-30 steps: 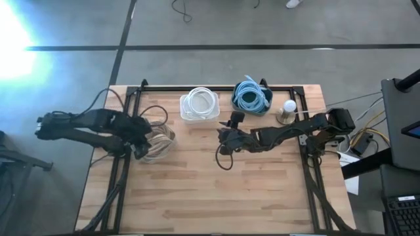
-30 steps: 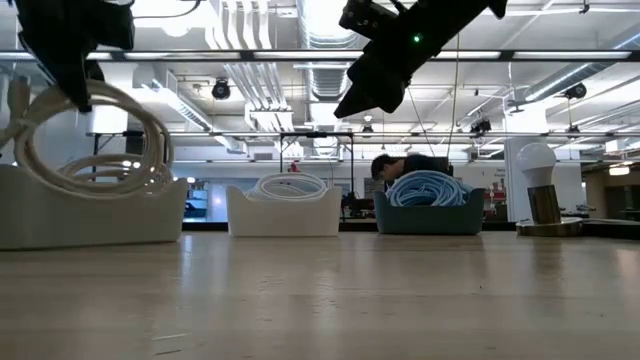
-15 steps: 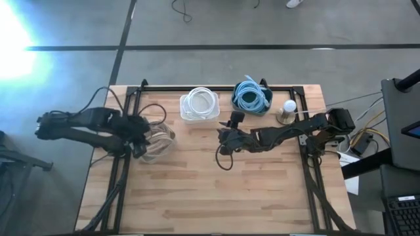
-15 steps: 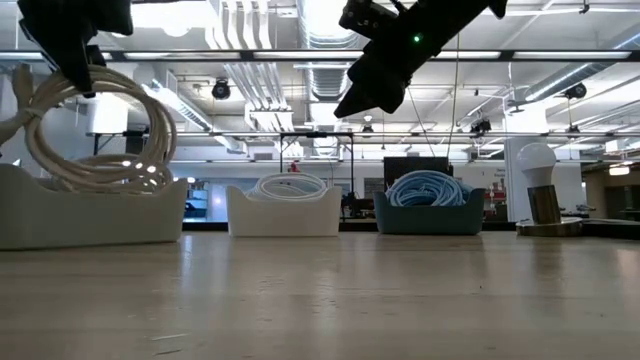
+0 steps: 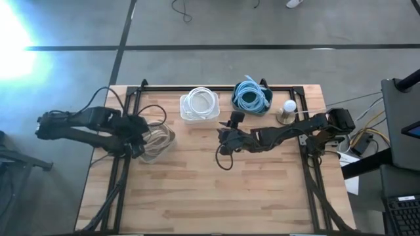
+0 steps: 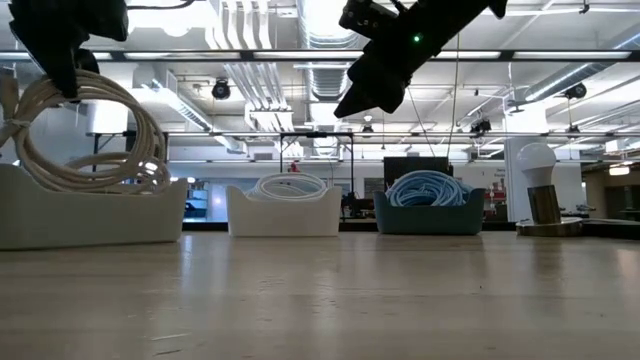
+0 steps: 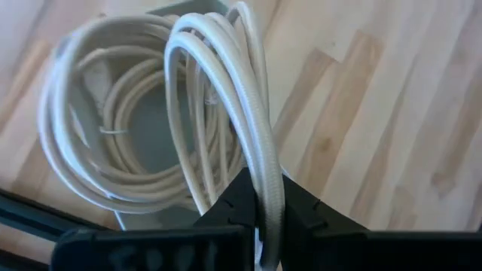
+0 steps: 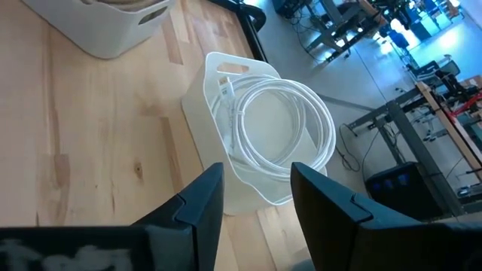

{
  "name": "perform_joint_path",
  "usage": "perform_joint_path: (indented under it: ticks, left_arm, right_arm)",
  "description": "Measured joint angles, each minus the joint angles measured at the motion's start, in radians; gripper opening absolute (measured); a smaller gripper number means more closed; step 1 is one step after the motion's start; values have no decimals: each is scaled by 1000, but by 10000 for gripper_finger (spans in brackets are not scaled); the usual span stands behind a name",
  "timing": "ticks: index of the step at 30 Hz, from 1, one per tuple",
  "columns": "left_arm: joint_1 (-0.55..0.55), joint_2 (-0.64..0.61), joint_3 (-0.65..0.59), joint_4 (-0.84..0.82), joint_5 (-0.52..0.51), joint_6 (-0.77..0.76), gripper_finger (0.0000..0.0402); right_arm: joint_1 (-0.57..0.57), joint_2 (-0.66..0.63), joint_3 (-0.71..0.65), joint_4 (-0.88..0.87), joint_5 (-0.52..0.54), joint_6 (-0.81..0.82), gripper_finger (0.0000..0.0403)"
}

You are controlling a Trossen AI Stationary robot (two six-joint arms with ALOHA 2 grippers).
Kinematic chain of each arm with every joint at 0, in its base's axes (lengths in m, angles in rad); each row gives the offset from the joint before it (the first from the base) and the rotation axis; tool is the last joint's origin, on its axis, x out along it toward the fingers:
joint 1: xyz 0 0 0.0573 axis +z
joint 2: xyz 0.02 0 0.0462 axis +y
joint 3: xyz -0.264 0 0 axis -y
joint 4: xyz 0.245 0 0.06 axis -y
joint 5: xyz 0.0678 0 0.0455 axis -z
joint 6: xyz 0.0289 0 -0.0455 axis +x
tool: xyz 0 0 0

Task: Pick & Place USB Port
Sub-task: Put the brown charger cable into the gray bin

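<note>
A cream coiled cable (image 5: 159, 139) hangs from my left gripper (image 5: 137, 142) over a pale bin (image 6: 95, 218) at the table's left side. In the low view its lower loops (image 6: 110, 172) reach down inside the bin. In the left wrist view the coil (image 7: 151, 128) stands above the grey bin floor (image 7: 154, 143). My right gripper (image 5: 226, 139) hovers open and high over the middle of the table. In its wrist view it (image 8: 256, 188) looks past its fingers at a white bin holding a white cable (image 8: 275, 132). My left gripper (image 7: 263, 197) is shut on a bundle of several cream strands at the top of the coil (image 7: 260, 154), pinched between the two fingers. The fingers come from above, across the strands. The coil hangs below them nearly upright, with its lower loops in the bin.
Along the far edge stand a white bin with a white cable (image 5: 199, 105), a blue bin with a blue cable (image 5: 251, 97) and a bulb on a stand (image 5: 287, 110). A black cable loop (image 5: 225, 159) hangs under the right arm. Bare wood fills the near half.
My left gripper has stayed nearly in place, still shut on the coil. The coil's upper loops have come up and swung more upright, while its lower loops have stayed in the bin.
</note>
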State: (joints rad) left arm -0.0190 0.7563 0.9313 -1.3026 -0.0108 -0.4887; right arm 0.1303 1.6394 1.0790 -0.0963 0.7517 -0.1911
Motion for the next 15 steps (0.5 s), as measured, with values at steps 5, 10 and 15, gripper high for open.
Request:
perform_joint_path:
  ticks: [5,10,15]
  left_arm:
    - [0,0,-2,-2,22,5,20]
    - [0,0,-2,-2,23,48,20]
    - [0,-1,-5,1,63,49,19]
  right_arm:
    - [0,0,0,0,0,0,146]
    - [0,0,0,0,0,-3,140]
    - [0,0,0,0,0,-3,140]
